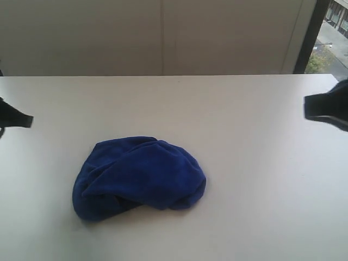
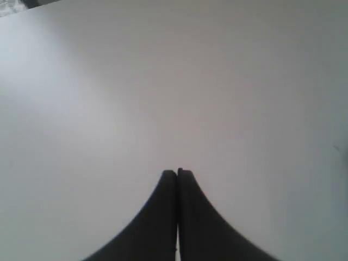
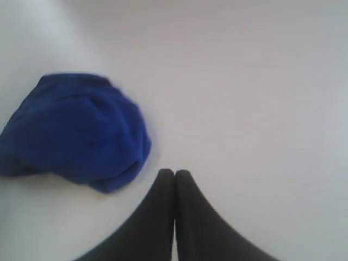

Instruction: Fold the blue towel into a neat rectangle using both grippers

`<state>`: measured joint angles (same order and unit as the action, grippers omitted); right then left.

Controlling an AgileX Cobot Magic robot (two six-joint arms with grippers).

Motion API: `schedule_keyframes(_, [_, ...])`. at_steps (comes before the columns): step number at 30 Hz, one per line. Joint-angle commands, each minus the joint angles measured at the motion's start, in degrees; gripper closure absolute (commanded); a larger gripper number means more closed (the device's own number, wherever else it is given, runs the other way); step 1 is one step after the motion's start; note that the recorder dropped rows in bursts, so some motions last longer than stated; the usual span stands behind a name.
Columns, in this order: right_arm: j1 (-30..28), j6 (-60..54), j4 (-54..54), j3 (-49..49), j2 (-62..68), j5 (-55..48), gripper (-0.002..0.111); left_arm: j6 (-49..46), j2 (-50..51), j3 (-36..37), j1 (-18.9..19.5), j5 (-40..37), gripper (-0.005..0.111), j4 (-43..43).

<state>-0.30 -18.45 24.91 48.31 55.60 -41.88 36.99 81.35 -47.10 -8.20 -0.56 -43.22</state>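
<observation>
Your towel (image 1: 138,179) lies in a crumpled heap on the white table (image 1: 244,109), a little left of centre and toward the near edge in the exterior view. It is bunched into a rounded mound, with soft folds running across the top and a darker, tucked-under fold along its near-left side. None of its edges or corners lies flat. What you can see of it is plain deep-blue plush.

Your left gripper (image 1: 16,118) sits at the far left edge of the exterior view, well apart from the towel, with only its black tip showing. In the left wrist view its fingers (image 2: 163,217) are pressed together tip to tip with nothing between them, and only table surface shows beyond them.

Your right gripper (image 1: 325,111) sits at the far right edge, also well apart from the towel and farther back on the table. Its fingers (image 3: 157,217) are closed flat against each other too, holding nothing. In the right wrist view the towel lies off to one side of the tips and is not touching them.

Behind the table stands a pale wall (image 1: 163,32). A dark window frame (image 1: 307,38) crosses the upper right corner, and a strip of outdoors shows past it.
</observation>
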Motion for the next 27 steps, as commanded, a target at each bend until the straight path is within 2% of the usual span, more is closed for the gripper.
schedule_keyframes(1, [2.1, -12.4, 9.0, 3.6, 8.1, -4.2, 0.108, -2.7, 3.5, -0.3, -7.6, -0.5, 0.107, -0.7])
schedule_keyframes(4, [7.2, -12.9, 7.0, 8.9, 14.6, -4.1, 0.108, -1.2, 7.1, -0.3, -12.4, 1.7, 0.107, 0.3])
schedule_keyframes(9, [12.0, -12.9, 1.7, 14.6, 19.7, -4.2, 0.108, 9.1, 7.9, -0.3, -12.5, 7.2, 0.107, 0.4])
schedule_keyframes(11, [13.4, -12.8, -0.5, 16.7, 21.9, -4.4, 0.108, 15.0, 7.9, -0.3, -12.5, 11.6, 0.107, -3.4])
schedule_keyframes(12, [14.8, -12.5, -2.3, 18.5, 24.1, -5.0, 0.108, 27.9, 8.1, -0.3, -12.1, 20.7, 0.107, -16.4])
schedule_keyframes(13, [15.7, -12.1, -3.1, 19.8, 26.0, -5.7, 0.108, 42.5, 9.1, -2.2, -10.0, 32.5, 0.107, -32.6])
schedule_keyframes(14, [16.0, -12.1, -3.1, 20.4, 26.9, -6.1, 0.108, 49.8, 9.7, -3.8, -8.9, 36.0, 0.107, -39.7])
schedule_keyframes(15, [16.8, -12.1, -3.3, 21.4, 28.7, -6.4, 0.108, 61.1, 11.2, -7.6, -6.3, 41.4, 0.107, -53.3])
schedule_keyframes(16, [17.3, -12.1, -3.3, 21.6, 29.4, -6.5, 0.108, 65.0, 11.6, -9.0, -5.3, 42.6, 0.107, -56.7])
schedule_keyframes(19, [20.1, -12.9, -3.7, 24.0, 33.0, -7.3, 0.108, 67.1, 12.1, -11.9, 0.0, 45.1, 0.107, -56.7])
schedule_keyframes(23, [25.5, -12.9, -7.0, 28.4, 38.4, -8.2, 0.108, 65.9, 12.5, -12.2, 5.9, 40.9, 0.107, -56.7])
schedule_keyframes(27, [30.6, -20.3, -8.0, 32.6, 44.2, -5.3, 0.105, 57.0, 15.4, -8.9, 7.1, 39.2, 0.107, -56.7])
